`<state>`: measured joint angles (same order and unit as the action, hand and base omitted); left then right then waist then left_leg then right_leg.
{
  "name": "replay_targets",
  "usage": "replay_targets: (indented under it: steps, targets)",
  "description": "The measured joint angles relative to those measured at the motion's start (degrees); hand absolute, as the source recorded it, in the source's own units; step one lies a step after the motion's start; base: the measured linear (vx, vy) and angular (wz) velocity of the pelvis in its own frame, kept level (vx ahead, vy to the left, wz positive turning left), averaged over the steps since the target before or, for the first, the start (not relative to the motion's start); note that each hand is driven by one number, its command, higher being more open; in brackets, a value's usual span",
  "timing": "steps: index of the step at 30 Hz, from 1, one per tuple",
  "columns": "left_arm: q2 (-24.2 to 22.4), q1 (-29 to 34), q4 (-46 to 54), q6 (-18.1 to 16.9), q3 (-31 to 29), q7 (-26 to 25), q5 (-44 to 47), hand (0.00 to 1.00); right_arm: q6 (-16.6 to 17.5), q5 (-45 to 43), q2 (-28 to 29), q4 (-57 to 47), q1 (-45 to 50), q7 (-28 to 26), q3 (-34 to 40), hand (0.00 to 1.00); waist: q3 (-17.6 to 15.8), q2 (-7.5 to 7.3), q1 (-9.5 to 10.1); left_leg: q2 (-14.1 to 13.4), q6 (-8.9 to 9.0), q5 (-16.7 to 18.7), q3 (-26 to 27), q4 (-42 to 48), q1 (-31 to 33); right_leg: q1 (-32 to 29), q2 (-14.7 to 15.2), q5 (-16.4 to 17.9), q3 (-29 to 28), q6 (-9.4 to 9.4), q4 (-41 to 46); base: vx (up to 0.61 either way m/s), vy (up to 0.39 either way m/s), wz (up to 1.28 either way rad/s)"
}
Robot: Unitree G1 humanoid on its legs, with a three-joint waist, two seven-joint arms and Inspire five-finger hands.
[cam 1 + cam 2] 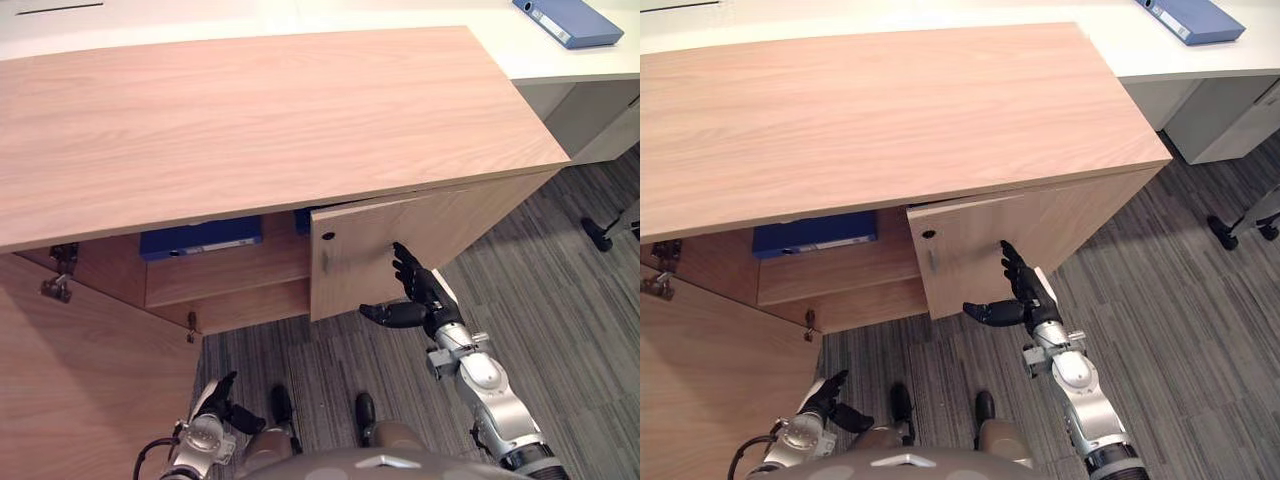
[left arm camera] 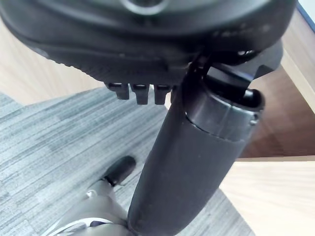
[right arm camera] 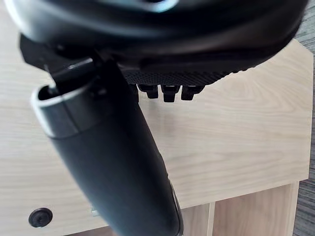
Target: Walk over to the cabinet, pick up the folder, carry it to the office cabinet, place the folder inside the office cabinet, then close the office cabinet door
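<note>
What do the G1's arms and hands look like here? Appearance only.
Both arms are silver-grey metal, built of rounded segments with darker joints: right arm, left arm. The right hand and left hand are matte black with slim fingers. Up close, each thumb is a thick, smooth black cylinder, and the palm edge has a fine grip texture.

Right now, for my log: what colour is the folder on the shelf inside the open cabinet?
Blue; the folder shows best in the right eye view.

No text, number or sign is legible. The blue binder (image 1: 578, 20) on the white bench (image 1: 490, 45) beyond the office cabinet (image 1: 270, 120) bears a pale spine label (image 1: 549, 23), too small to read.
</note>
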<state>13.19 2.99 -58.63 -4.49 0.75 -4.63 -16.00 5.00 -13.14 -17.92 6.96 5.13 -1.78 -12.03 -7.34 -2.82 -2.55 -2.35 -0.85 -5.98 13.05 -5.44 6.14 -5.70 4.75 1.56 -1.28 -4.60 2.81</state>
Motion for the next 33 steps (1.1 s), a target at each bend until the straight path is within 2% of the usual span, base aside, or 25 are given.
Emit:
replay_targets:
  steps: [9, 17, 23, 27, 33]
  targets:
    - [-0.8, 0.2, 0.0, 0.0, -0.2, 0.0, 0.8, 1.0, 0.8, 1.2, 0.7, 7.1, -2.2, 1.8, 4.0, 1.0, -0.3, 1.15, 0.11, 0.1, 0.26, -0.2, -2.4, 0.0, -0.1, 1.2, 0.0, 0.8, 2.4, 0.26, 0.0, -0.02, -0.003, 0.14]
    - [-1.9, 0.3, -0.1, 0.1, -2.1, -0.1, 0.8, 1.0, 0.8, 5.1, 7.3, 16.7, 0.5, 1.8, 4.7, 1.0, -0.4, 1.33, 0.63, -0.1, 0.68, 0.1, -2.6, 0.0, -1.1, 2.8, -0.1, 1.3, 2.9, 0.59, -0.6, 0.0, -0.002, 0.03]
    - [-2.8, 0.4, -0.1, 0.2, -2.1, -0.1, 0.8, 1.0, 0.7, 13.1, 9.8, 31.1, 1.4, 2.7, 6.6, 1.0, -0.3, 1.54, 0.65, -0.4, 1.22, 0.6, -1.7, -0.1, -2.6, 3.8, -0.4, 1.4, 2.1, 0.57, -0.6, -0.01, -0.007, -0.09]
    - [-3.5, 0.6, -0.1, 0.3, -2.1, -0.1, 0.9, 1.0, 0.3, 13.6, 11.0, 38.0, 2.1, 4.3, 9.8, 1.0, -0.2, 1.7, 0.64, -0.7, 1.26, 1.1, 0.1, -0.1, -3.9, 4.0, -0.5, 1.5, 0.3, 0.6, -0.4, -0.03, 0.0, -0.21]
    - [-4.0, 0.6, -0.2, 0.3, -2.1, -0.2, 2.0, 1.0, 0.0, 13.1, 11.7, 43.0, 2.0, 6.4, 13.3, 1.0, -0.3, 1.64, 0.6, -0.7, 1.2, 1.6, 2.0, -0.1, -4.0, 2.8, -0.6, 1.5, -1.8, 0.45, 0.3, -0.01, 0.006, -0.17]
